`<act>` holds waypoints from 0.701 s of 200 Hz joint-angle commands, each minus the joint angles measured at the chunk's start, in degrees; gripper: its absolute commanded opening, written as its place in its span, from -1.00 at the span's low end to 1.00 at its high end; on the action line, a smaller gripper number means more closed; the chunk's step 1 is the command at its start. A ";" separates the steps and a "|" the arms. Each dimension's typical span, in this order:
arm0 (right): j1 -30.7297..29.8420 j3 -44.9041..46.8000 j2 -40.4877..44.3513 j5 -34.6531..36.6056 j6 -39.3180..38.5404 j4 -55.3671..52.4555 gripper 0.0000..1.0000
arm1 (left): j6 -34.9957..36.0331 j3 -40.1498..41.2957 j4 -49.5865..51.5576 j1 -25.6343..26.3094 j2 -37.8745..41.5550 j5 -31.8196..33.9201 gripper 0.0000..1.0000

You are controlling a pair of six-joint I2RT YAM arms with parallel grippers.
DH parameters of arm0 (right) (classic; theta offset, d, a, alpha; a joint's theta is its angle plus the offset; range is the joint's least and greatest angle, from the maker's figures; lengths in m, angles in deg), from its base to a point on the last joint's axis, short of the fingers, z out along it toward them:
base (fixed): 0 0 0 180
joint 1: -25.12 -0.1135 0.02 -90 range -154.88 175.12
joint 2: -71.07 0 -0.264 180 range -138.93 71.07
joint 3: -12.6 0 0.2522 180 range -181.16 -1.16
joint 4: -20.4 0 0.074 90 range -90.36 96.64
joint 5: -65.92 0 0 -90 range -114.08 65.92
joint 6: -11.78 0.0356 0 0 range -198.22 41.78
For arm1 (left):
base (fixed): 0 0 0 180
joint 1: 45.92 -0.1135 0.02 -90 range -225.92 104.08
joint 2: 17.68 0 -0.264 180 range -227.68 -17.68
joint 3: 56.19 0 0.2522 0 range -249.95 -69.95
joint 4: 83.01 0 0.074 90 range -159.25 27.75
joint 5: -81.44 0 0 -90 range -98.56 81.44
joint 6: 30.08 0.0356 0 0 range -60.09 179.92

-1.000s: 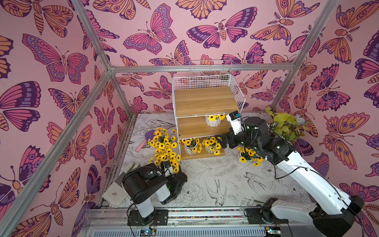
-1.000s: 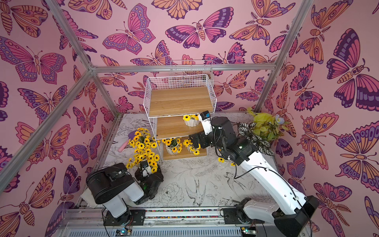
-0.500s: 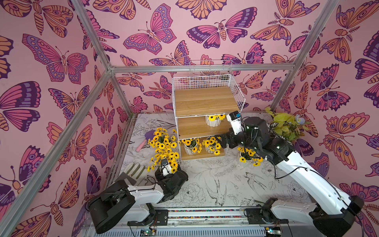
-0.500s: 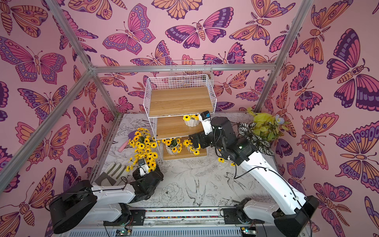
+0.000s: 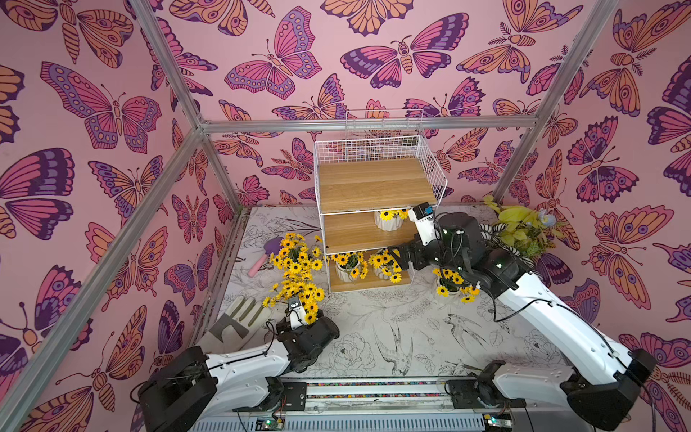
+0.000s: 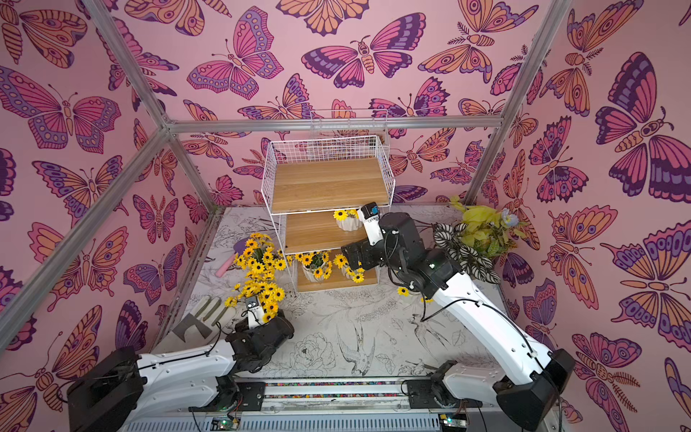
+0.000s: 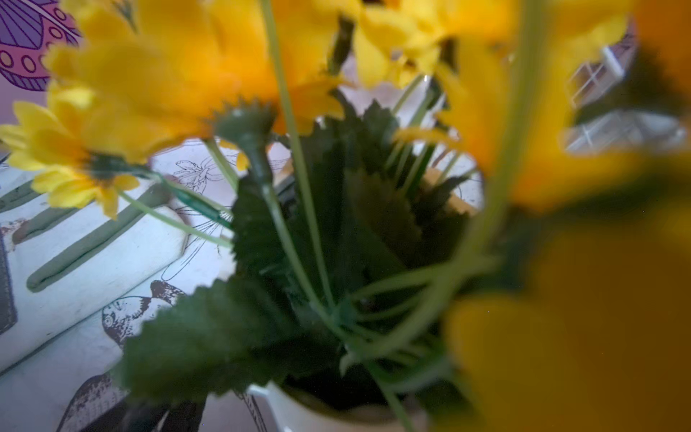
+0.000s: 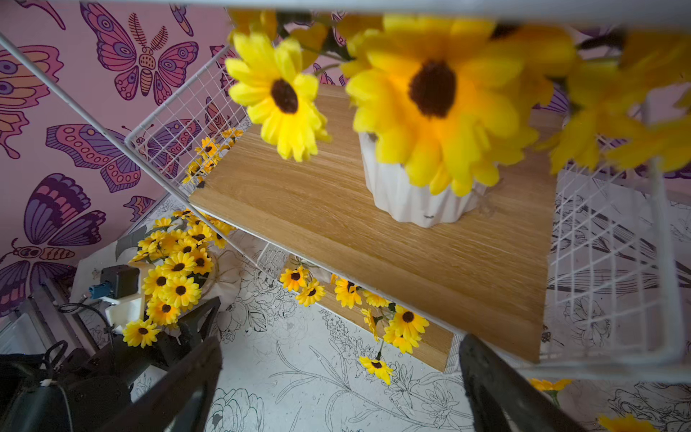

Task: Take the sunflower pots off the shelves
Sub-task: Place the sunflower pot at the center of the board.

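The shelves (image 5: 374, 183) (image 6: 329, 183) stand at the back; the top board is bare. One sunflower pot (image 5: 389, 222) (image 8: 411, 202) sits on the middle board, and two more (image 5: 346, 271) (image 5: 381, 267) on the bottom board. My right gripper (image 5: 394, 254) (image 8: 340, 351) is open in front of the middle board, empty. Three sunflower pots stand on the floor: two at the left (image 5: 295, 258) (image 5: 303, 295), one at the right (image 5: 450, 286). My left gripper (image 5: 312, 321) is buried in the nearer left bunch; its fingers are hidden. Only that pot's rim (image 7: 299, 411) shows in the left wrist view.
A gardening glove (image 5: 239, 314) lies at the front left, beside the left arm. A pink-handled trowel (image 5: 267, 254) lies by the left wall. A plant with striped and lime-green leaves (image 5: 519, 232) stands at the back right, behind the right arm.
The left arm's elbow has dropped from upright to lying low towards the front left, while its gripper stayed at the sunflower bunch. The right arm has moved slightly to the left.
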 commanded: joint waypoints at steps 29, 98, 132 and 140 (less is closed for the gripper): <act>-0.67 0.12 -0.62 0.56 0.42 1.54 0.98 | -3.04 -0.74 9.80 4.03 7.29 -2.14 1.00; -1.29 -1.47 -0.63 4.04 -1.12 -0.77 0.98 | 2.94 -3.32 16.08 7.10 18.41 -11.69 1.00; -1.67 -0.86 0.66 4.99 -1.53 -0.71 0.97 | 10.61 -3.65 15.47 10.48 26.89 -12.87 1.00; -1.99 -0.61 0.80 5.07 -1.81 -0.82 0.98 | 12.24 -3.66 15.37 10.76 29.22 -13.27 1.00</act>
